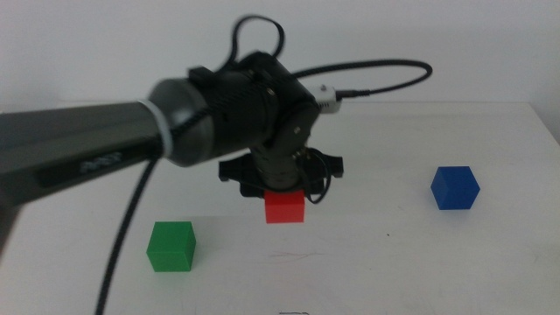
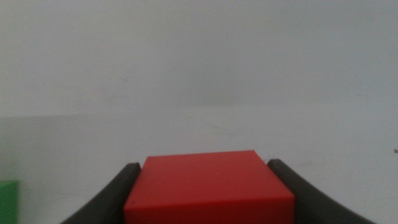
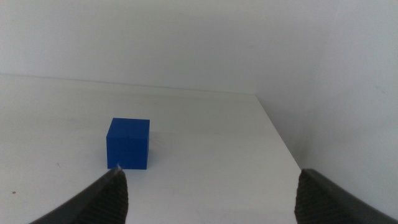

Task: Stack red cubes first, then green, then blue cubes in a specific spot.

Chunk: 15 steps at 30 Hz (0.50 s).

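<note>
Before you: matte, smooth-faced red cube [image 1: 284,208], green cube [image 1: 171,246], blue cube [image 1: 455,188]; matte white counter [image 1: 394,262].

Around my left gripper [image 1: 282,194]: its jaws are filled by the red cube [image 1: 284,208], no gap either side.
Left side: the green cube [image 1: 171,246] stands near, with bare table [image 1: 376,262] between.
Right side: the blue cube [image 1: 455,187] stands well apart, wide white lane between.
My right gripper [image 3: 208,193]: jaws spread wide, blue cube ahead, off toward one jaw.
</note>
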Tool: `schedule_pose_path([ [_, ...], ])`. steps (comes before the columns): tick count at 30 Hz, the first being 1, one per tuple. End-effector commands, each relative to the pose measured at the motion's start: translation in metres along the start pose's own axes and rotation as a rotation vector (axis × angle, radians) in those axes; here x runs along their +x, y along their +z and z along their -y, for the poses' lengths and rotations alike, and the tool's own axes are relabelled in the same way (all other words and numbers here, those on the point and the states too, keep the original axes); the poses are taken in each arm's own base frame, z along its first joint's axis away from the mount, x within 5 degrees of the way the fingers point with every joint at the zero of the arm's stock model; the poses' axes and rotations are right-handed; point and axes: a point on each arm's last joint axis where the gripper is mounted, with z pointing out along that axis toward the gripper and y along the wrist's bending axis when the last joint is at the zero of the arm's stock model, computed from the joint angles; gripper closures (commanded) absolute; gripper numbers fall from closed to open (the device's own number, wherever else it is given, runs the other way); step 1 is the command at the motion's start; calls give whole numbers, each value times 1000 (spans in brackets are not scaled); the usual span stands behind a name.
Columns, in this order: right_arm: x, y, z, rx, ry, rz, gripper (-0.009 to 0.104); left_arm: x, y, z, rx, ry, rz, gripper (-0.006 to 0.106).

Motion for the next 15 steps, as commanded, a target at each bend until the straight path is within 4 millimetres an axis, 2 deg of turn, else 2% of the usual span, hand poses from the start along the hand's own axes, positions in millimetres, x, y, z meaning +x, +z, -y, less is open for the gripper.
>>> schedule_pose_path([
  [1, -14, -3, 1, 9, -14, 117, 1, -8, -18, 8, 80, -22, 76, 70],
  [15, -14, -3, 1, 9, -14, 117, 1, -2, 37, 22, 76, -57, 25, 70],
])
